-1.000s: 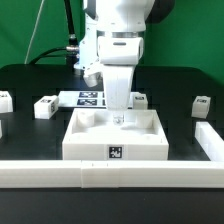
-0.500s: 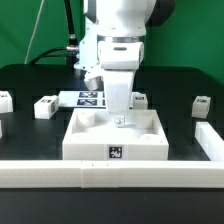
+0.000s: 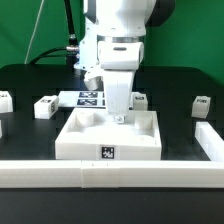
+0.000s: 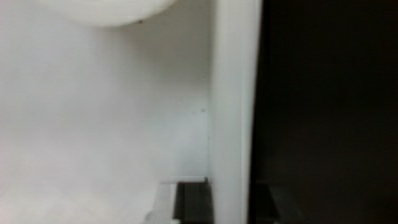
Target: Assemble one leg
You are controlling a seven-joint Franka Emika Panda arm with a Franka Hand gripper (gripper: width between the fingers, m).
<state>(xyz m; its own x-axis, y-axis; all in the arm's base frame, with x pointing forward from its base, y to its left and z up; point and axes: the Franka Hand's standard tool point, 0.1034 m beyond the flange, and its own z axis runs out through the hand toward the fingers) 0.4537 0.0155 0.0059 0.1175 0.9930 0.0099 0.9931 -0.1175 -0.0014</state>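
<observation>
the black table (image 3: pixel 30 80) carries a long white rail (image 3: pixel 40 172) along its near edge. the white arm (image 3: pixel 120 50) stands over the middle. below it lies the white panel (image 3: pixel 140 146), a tray-like square close to the near edge. the gripper (image 3: pixel 120 118) dips inside its raised rim, and its fingers are nearly closed. the marker board (image 3: pixel 88 98) lies behind the panel. one leg (image 3: pixel 45 106) sits toward the edge on the exterior view's left and a second leg (image 3: pixel 201 104) toward the opposite edge, both outside the panel.
</observation>
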